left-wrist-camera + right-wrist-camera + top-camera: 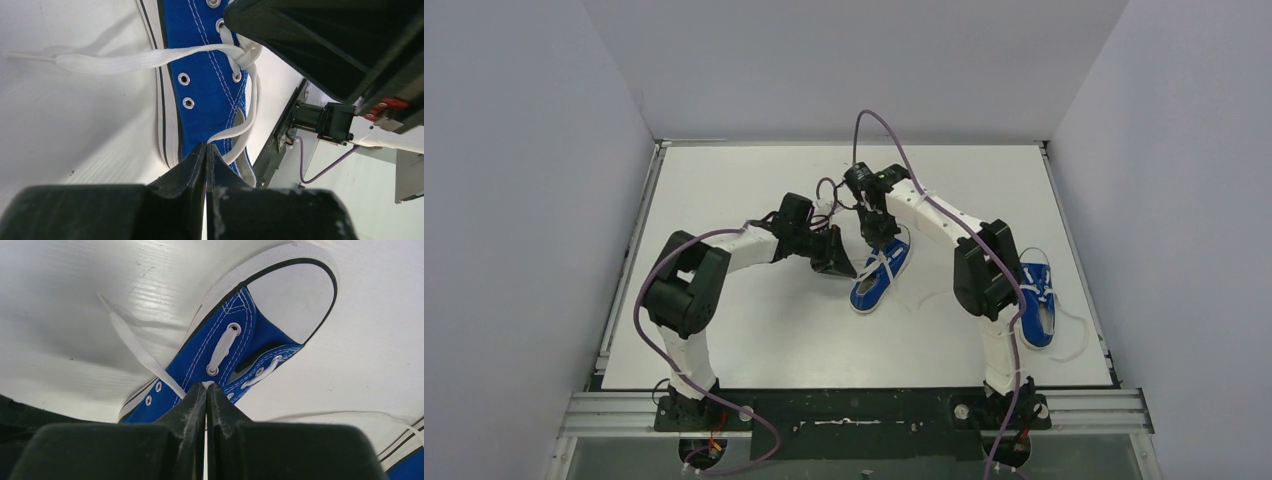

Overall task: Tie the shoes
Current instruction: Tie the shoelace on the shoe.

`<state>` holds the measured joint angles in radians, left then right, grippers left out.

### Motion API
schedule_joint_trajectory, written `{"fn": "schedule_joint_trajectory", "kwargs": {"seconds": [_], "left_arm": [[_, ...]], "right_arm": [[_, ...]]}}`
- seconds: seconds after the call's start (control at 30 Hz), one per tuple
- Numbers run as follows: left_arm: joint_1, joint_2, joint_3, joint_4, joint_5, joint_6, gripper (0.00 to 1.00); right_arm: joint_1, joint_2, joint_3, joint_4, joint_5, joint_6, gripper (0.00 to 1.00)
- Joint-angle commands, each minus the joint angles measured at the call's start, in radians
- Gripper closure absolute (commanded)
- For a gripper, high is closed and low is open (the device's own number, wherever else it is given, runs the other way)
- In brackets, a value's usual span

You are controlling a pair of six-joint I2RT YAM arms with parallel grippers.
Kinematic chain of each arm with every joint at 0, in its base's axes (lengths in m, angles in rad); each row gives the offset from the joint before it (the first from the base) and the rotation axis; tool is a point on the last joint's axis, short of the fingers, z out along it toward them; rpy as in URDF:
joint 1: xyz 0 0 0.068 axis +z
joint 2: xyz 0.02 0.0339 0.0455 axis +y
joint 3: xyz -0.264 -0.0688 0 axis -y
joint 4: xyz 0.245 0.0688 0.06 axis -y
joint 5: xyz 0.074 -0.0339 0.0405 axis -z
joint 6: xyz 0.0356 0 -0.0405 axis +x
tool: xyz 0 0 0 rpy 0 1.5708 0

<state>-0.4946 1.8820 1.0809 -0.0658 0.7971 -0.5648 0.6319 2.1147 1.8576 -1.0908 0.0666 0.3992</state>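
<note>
Two blue shoes with white laces lie on the white table (754, 330). The middle shoe (879, 275) has both grippers at it. My left gripper (842, 264) is at its left side, shut on a white lace (240, 127) that runs up from the fingertips to the crossed laces. My right gripper (882, 238) hangs over the laced top of that shoe (200, 360), shut, with a bit of white lace pinched at its tips (205, 384). Another lace end (135, 347) trails off to the left over the table. The second shoe (1036, 300) lies at the right, behind the right arm.
Grey walls close in the table on three sides. The second shoe's loose lace (1079, 335) loops toward the table's right edge. A metal rail (854, 410) carrying both arm bases runs along the near edge. Purple cables hang from both arms.
</note>
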Motion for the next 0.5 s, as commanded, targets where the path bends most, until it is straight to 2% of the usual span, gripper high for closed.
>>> {"fn": "schedule_joint_trajectory", "kwargs": {"seconds": [0.0, 0.13, 0.47], "left_arm": [[0.009, 0.0, 0.056, -0.013, 0.015, 0.023, 1.0], [0.028, -0.001, 0.062, -0.134, -0.027, 0.072, 1.0], [0.061, -0.008, 0.036, -0.288, -0.064, 0.195, 1.0]], "right_arm": [[0.0, -0.007, 0.031, 0.001, 0.069, 0.012, 1.0], [-0.01, -0.081, -0.075, 0.059, 0.154, 0.048, 1.0], [-0.073, -0.228, -0.302, 0.276, 0.187, 0.072, 1.0]]}}
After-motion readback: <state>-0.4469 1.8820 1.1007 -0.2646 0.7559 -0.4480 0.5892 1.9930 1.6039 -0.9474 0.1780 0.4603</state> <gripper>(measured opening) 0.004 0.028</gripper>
